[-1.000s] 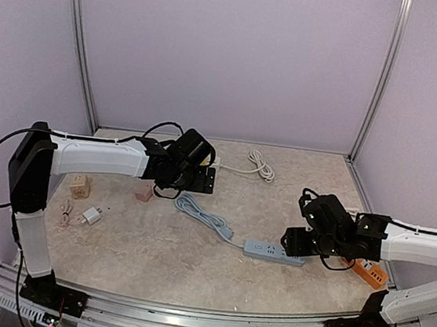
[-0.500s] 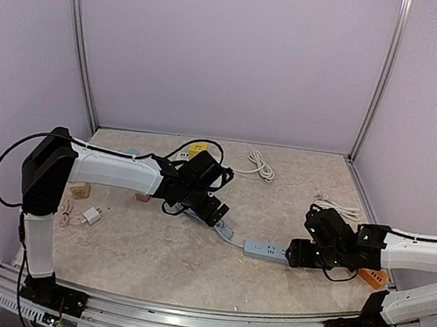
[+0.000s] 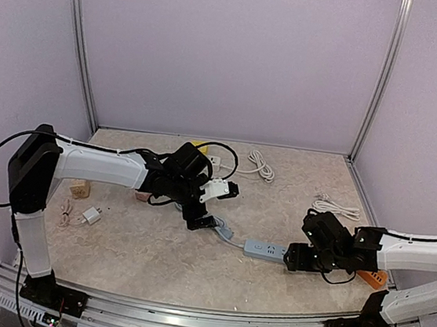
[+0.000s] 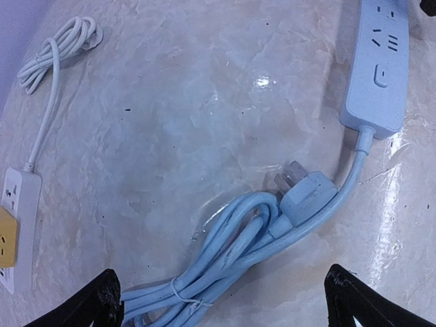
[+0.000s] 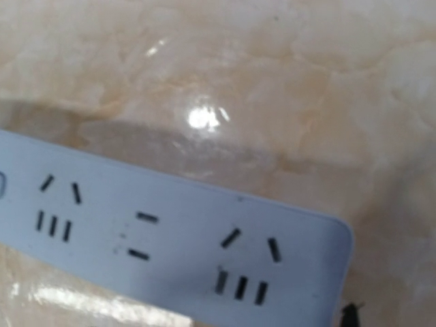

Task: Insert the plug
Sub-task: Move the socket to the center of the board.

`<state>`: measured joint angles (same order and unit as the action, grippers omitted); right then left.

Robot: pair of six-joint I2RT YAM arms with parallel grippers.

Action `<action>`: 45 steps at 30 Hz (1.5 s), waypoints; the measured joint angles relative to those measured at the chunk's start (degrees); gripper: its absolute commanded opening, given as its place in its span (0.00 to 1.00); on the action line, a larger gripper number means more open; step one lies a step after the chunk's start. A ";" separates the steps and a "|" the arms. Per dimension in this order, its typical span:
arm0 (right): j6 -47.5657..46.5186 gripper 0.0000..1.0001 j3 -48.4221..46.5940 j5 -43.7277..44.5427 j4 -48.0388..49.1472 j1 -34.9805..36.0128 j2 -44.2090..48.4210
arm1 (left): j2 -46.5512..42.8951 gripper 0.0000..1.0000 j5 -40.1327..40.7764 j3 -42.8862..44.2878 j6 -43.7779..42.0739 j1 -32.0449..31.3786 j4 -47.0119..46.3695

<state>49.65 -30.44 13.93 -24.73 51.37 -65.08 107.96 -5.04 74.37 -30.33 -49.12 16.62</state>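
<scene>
Left gripper [image 4: 225,300]: released, fingers spread as wide as they go, nothing between them. Hangs above the blue cable [image 4: 225,252], with the plug [image 4: 305,194] just past the fingers toward 1 o'clock in the wrist view. Right gripper [image 3: 296,259]: down at the 3 o'clock end of the strip [image 3: 265,250]. Part open, not clenched on it; its own camera catches only 1 dark fingertip.

Plug: flat on the table [image 3: 152,259], near centre in the top view, touching its own coiled cable, prongs aimed toward 10 o'clock in the left wrist view. Not yet in any socket. Strip off toward 4 o'clock from the plug in the top view, apart from the prongs.

Handling, as a judgement: light, hard plastic body, stiff enough for a firm pinch. Best taken across the 2 flanks behind the prongs, never on the prongs or the soft cable. Expect drag from the tied bundle, springy and likely to twist the plug. Expect the strip to skate on the glossy top unless braced.

Count: 1 plug, 1 blue strip, 1 tied cable bundle, 2 grippers. Elsewhere in the top view: 1 white strip [image 4: 20,197] at 12 o'clock, 1 orange strip [image 3: 372,273] at 4 o'clock, 2 white cord coils [image 3: 261,166], 1 small white charger [image 3: 92,215] at 9 o'clock.
</scene>
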 measured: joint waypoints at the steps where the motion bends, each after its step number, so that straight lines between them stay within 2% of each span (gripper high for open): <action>1: 0.15 0.72 0.33 -0.02 0.02 0.00 0.24 | 0.09 0.99 -1.07 0.42 -2.12 0.59 0.59; 8: 0.85 0.72 0.50 0.02 0.09 0.00 1.70 | 4.17 0.98 -5.07 6.40 -13.73 3.78 4.72; 11: 0.94 0.72 0.52 0.02 0.22 0.00 1.70 | 5.92 0.95 -6.32 6.49 -17.70 4.02 6.19; 14: 1.03 0.72 0.52 0.02 0.55 0.00 1.60 | 8.09 0.90 -7.34 6.71 -21.24 3.98 8.39; 20: 1.03 0.72 0.52 -0.02 1.51 0.00 0.92 | 10.91 0.73 -8.04 7.72 -25.75 3.82 11.08; 25: 0.94 0.72 0.48 -0.04 3.02 0.00 -1.46 | 13.16 0.54 -8.33 10.34 -25.73 4.15 11.32; 28: 0.87 0.72 0.26 -0.02 4.33 0.00 -2.29 | 13.99 0.47 -8.24 11.32 -25.29 4.22 11.04; 36: 0.79 0.72 -1.40 -0.04 4.22 0.33 -4.31 | 13.92 0.42 -7.93 11.04 -24.41 4.55 10.40; 39: 0.79 0.71 -3.37 0.04 1.60 2.25 -4.59 | 13.57 0.42 -7.58 10.10 -24.11 4.72 9.73; 45: 0.79 0.71 -8.57 -0.11 0.17 7.06 -5.22 | 13.33 0.34 -7.69 9.84 -23.30 5.66 9.90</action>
<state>50.43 -39.00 13.82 -24.56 58.43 -70.30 121.30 -12.73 84.20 -53.63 -43.46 26.52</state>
